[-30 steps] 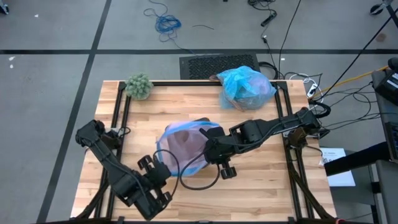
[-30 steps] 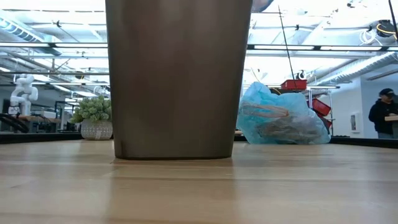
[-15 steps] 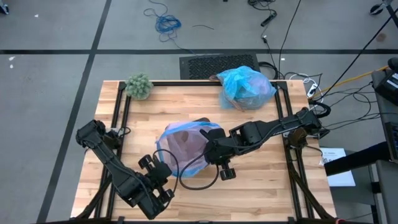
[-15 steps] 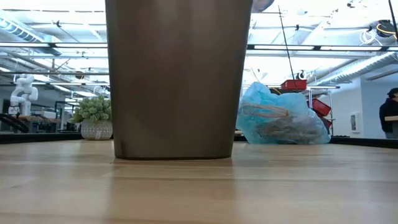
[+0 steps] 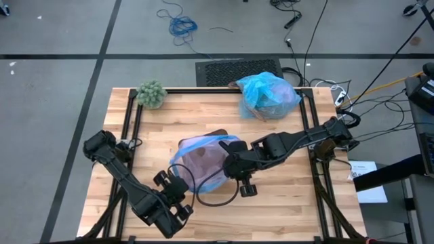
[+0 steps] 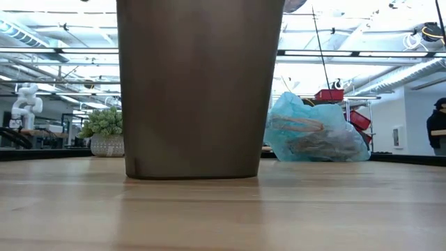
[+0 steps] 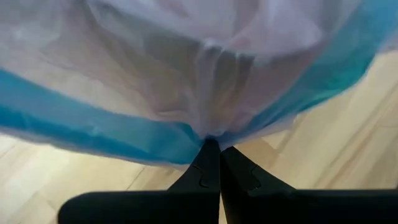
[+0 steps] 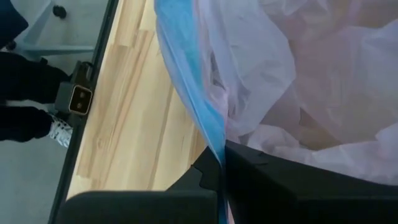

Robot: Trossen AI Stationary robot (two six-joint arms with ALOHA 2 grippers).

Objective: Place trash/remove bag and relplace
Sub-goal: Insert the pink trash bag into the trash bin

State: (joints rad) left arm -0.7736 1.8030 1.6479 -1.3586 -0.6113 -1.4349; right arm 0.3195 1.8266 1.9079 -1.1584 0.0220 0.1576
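Note:
A translucent pink bag with a blue rim (image 5: pixel 200 159) is draped over the brown square bin (image 6: pixel 198 87) at mid-table. My left gripper (image 5: pixel 178 184) is at the bag's near-left side, shut on it. My right gripper (image 5: pixel 229 163) is at its right side, also shut on it. The light-blue bag (image 5: pixel 268 95) rests on the table at the far right; brown scraps show through its wall (image 6: pixel 313 136). No loose trash is in view. My left gripper pinches the pink bag's blue rim (image 7: pixel 186 140) between its two shut fingers (image 7: pixel 208 165). The plastic is gathered into folds at the fingertips and fans out from them. My right gripper pinches the blue rim (image 8: pixel 208 134) on the bag's right side between its shut fingers (image 8: pixel 214 174). The rim runs taut away from them, with pink plastic bunched beside it.
A potted green plant (image 5: pixel 151 93) sits at the table's far-left corner. My right gripper's black cable loops in the air near the bin's near side (image 5: pixel 217 193). Bare wood lies along the near edge and the left side. A person stands in the room far right (image 6: pixel 437 132).
My left gripper has moved slightly lower. The bin has edged a little leftward in the low view. Both grippers have stayed shut.

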